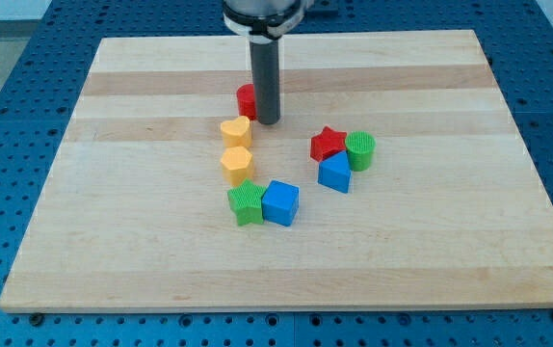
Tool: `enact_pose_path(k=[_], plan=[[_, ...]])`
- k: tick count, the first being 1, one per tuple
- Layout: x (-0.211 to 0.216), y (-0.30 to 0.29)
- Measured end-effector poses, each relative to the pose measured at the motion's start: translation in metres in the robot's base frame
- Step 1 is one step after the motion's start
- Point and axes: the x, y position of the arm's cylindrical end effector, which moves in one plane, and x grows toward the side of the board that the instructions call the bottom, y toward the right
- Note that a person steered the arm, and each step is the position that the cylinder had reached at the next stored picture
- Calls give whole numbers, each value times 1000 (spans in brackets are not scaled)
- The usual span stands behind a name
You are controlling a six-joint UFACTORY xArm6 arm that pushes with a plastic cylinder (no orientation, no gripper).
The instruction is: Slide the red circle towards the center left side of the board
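Observation:
The red circle (pixel 246 100) sits on the wooden board (pixel 142 222) above the centre, partly hidden behind my rod. My tip (pixel 268 121) rests on the board right against the red circle's right side, just above and right of the yellow heart (pixel 235 131). Only the left part of the red circle shows.
A yellow hexagon (pixel 237 163) lies below the yellow heart. A green block (pixel 246 203) and a blue cube (pixel 280 202) touch below it. To the right a red star (pixel 328 145), a green cylinder (pixel 360 150) and a blue triangle (pixel 334 173) cluster together.

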Motion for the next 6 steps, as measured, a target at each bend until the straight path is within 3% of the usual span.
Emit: enact_pose_path(k=[1, 2, 3, 6], plan=[[-18, 25], [-41, -5], [-19, -65], [62, -153]])
